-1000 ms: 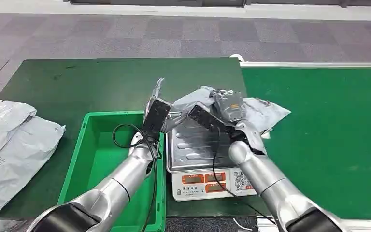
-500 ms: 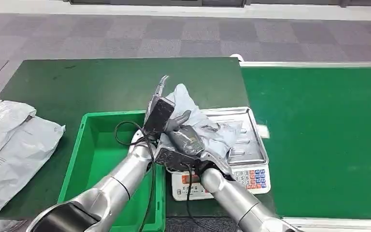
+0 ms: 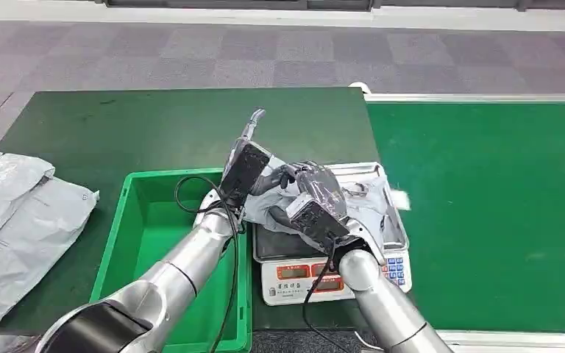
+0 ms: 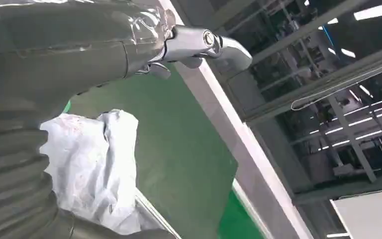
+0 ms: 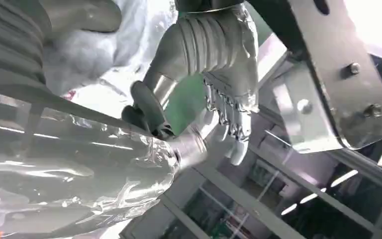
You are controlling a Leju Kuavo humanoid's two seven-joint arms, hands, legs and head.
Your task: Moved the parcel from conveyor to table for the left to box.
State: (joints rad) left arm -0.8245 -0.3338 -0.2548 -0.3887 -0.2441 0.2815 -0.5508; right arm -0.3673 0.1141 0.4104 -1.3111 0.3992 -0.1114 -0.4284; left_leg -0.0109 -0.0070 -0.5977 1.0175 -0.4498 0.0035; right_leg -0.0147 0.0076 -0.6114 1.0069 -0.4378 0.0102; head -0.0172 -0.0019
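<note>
- The dark green table (image 3: pixel 154 125) stretched in front of me, and the brighter green conveyor (image 3: pixel 500 206) ran along its right side.
- A green bin (image 3: pixel 143 243) sat on the table near my left arm, just beside the scale.
- A pile of grey mailer bags (image 3: pixel 15 220) lay at the far left of the table, well apart from the bin.
- The weighing scale (image 3: pixel 294 276) stood between the bin and the conveyor, its steel tray (image 3: pixel 393 232) mostly covered.
- The parcel (image 3: pixel 364 209), a crumpled grey poly bag, lay on that tray, off the conveyor, under my right hand and reaching toward my left one.
- My right hand (image 3: pixel 316 198) pressed down on the parcel with its fingers closed into the plastic, gripping it.
- My left hand (image 3: pixel 254 173) was at the tray's far-left corner, touching the parcel's edge; I could not tell whether its fingers had closed on the plastic or merely rested against it.
</note>
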